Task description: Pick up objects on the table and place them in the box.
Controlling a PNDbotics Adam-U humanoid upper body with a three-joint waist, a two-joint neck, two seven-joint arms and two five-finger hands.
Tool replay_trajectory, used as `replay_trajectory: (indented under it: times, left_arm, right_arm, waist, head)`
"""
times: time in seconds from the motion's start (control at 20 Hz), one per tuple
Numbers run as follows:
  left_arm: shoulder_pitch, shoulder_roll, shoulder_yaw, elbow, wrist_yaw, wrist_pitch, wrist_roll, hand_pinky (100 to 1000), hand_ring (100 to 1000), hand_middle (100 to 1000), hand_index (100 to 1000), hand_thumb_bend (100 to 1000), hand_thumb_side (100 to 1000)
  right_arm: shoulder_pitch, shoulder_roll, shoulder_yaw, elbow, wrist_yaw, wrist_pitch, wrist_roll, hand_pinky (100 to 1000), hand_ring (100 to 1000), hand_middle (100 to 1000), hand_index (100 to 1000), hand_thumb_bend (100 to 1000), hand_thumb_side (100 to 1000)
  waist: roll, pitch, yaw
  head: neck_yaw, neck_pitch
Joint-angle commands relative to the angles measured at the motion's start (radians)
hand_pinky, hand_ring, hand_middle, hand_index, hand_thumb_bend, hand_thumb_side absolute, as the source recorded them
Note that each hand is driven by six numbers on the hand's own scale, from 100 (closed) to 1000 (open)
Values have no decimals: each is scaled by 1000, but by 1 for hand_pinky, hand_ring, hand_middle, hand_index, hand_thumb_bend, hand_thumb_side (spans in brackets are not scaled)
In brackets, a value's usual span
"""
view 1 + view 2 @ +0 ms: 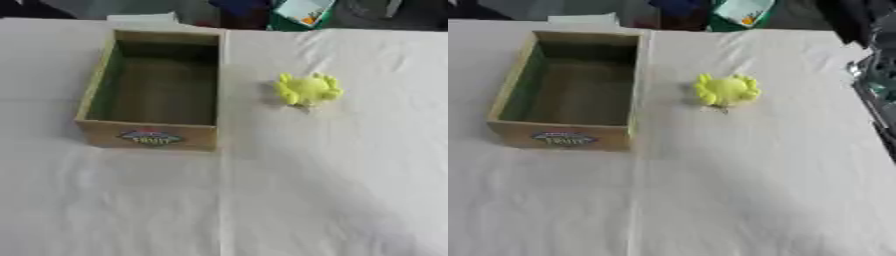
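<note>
The box [153,90] sits open-topped on the white cloth [306,190], label on its near wall; I see nothing inside it. The yellow toy [306,90] lies on the cloth just right of the box, apart from it; it looks like a small crab, though the shape is blurred. One of my hands shows at the right edge of the right eye view, but I cannot tell how my hands stand or whether they hold anything.

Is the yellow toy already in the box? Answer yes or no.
No, the yellow toy lies on the white cloth to the right of the box, which looks empty.
</note>
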Motion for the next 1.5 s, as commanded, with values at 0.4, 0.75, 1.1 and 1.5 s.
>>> replay_trajectory:
  times: [0.4,0.75,1.1,1.5]
  left_arm:
    - [5,19,-15,-22,9,1,-26,505,558,556,768,100,641]
    - [5,19,-15,-22,10,8,-34,504,557,555,767,100,640]
    - [6,17,-16,-22,9,11,-35,504,556,555,767,100,640]
    - [4,14,-14,-22,7,14,-37,504,556,555,766,100,640]
  right_arm:
    - [-200,-120,227,153,153,-10,147,895,854,860,927,100,1000]
    - [-329,-47,370,313,252,-25,246,901,877,858,946,100,1000]
    - [-396,12,402,477,353,-105,347,904,891,838,943,139,986]
    - [-410,58,391,633,470,-221,464,945,931,894,1000,402,773]
  waist:
    - [2,-22,21]
    - [-1,-24,18]
    - [-1,-24,18]
    - [0,-22,16]
  head:
    - [-30,-4]
    - [-32,-9]
    - [-32,-16]
    - [-30,-23]
